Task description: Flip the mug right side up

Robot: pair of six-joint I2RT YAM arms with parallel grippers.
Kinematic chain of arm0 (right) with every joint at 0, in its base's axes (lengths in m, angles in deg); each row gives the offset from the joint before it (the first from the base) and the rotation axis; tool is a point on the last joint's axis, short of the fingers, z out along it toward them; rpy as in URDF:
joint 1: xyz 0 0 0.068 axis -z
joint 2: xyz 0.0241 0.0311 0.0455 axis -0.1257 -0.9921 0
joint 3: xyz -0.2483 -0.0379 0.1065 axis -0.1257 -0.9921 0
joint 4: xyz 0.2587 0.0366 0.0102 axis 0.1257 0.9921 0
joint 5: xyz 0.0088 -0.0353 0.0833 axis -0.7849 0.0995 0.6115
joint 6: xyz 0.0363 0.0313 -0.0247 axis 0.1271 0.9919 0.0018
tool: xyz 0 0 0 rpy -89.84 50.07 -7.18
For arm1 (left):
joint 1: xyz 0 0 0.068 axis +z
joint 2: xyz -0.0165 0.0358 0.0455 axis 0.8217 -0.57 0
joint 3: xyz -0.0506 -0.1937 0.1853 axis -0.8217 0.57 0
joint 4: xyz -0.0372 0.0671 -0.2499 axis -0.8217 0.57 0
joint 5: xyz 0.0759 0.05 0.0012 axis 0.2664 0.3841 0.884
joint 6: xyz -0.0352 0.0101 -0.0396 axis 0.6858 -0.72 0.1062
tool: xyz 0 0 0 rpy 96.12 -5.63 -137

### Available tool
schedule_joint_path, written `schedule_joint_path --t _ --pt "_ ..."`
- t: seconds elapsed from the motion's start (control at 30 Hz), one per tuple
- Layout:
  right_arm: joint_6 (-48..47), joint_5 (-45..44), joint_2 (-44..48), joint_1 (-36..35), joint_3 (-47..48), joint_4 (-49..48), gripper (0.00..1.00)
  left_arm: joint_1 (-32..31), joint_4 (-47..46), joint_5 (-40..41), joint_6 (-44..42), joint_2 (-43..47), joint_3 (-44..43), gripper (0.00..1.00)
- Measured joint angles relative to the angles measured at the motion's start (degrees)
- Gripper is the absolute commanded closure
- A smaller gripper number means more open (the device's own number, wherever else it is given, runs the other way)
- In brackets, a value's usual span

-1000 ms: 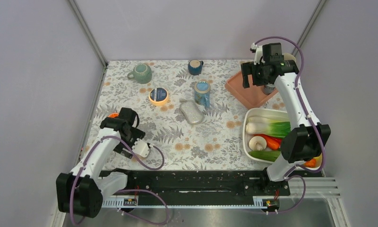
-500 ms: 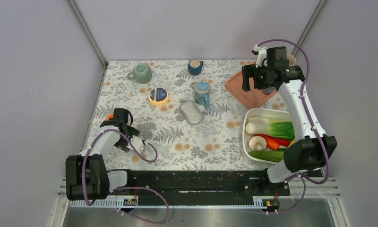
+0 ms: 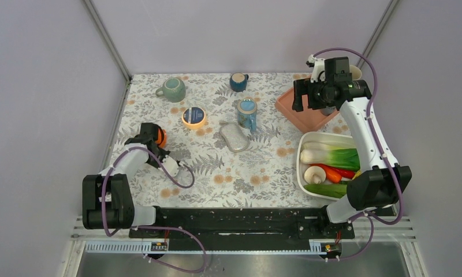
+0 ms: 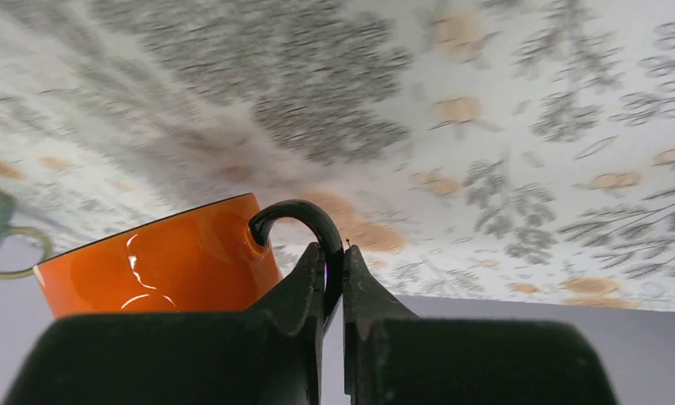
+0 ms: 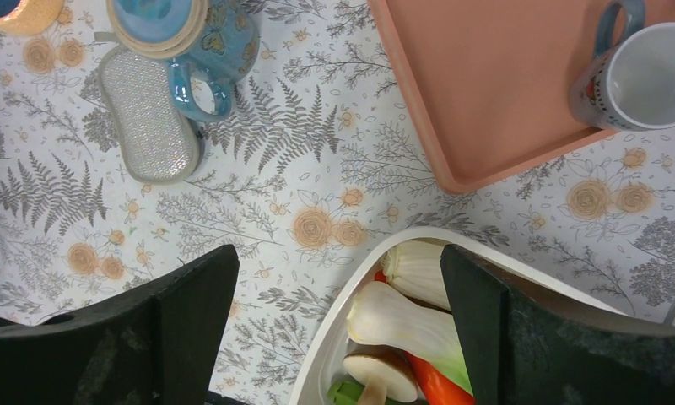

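Observation:
The orange mug (image 4: 157,261) with a black handle (image 4: 305,224) is near the table's left edge, seen as an orange patch (image 3: 159,137) in the top view. My left gripper (image 4: 334,263) is shut on that handle, its fingers pinching the loop from both sides. The left gripper (image 3: 152,142) and wrist hide much of the mug from above, so I cannot tell which way up it stands. My right gripper (image 5: 338,261) hangs open and empty high over the table's right side, far from the mug (image 3: 309,95).
A green upside-down mug, dark blue mug (image 3: 238,81), upside-down light blue mug (image 3: 247,113), grey sponge (image 3: 234,137) and round tin (image 3: 193,116) are mid-table. A peach tray (image 3: 301,109) holds a white mug (image 5: 646,76). A white bowl (image 3: 302,151) of vegetables is at the right.
My left gripper has gone from open to shut on the mug's handle, and the orange mug now shows further right beside the wrist. The right arm has barely moved.

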Motion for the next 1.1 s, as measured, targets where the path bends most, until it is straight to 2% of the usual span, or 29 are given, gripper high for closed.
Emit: schedule_joint_path --t 0.07,0.2,0.27,0.3,0.33,0.53,0.73,0.97,1.1 --pt "0.4 0.5 0.0 -0.5 0.0 0.2 0.01 -1.3 2.0 -0.9 1.9 -1.5 -3.7 1.0" --pt "1.4 1.8 0.1 -2.5 0.0 0.1 0.01 -5.9 7.5 -5.0 14.4 -7.3 -18.3 1.0" --pt "1.8 2.4 0.2 -3.9 -0.3 0.0 0.01 -7.5 8.7 -7.9 21.8 -9.6 -24.6 1.0" --pt "2.4 3.5 0.4 -5.8 -0.9 -0.2 0.01 -8.3 10.4 -11.8 30.4 -10.6 -28.8 1.0" --pt "2.4 3.5 0.4 -5.8 -0.9 -0.2 0.01 -8.3 10.4 -11.8 30.4 -10.6 -28.8 1.0" --pt "3.3 8.2 1.0 -9.6 -3.6 -2.1 0.0 -8.0 21.6 -22.1 48.3 -13.4 -35.1 1.0" --pt "6.3 14.4 4.1 -11.5 -7.5 -7.3 0.01 -10.1 23.8 -29.7 61.7 -13.4 -42.1 1.0" --pt "12.3 21.9 8.0 -11.9 -15.8 -19.7 0.01 -14.7 24.8 -36.9 71.8 -11.5 -44.3 1.0" --pt "12.9 27.6 11.3 -13.5 -23.6 -28.8 0.01 -18.6 24.7 -38.2 73.8 -9.8 -45.5 1.0"
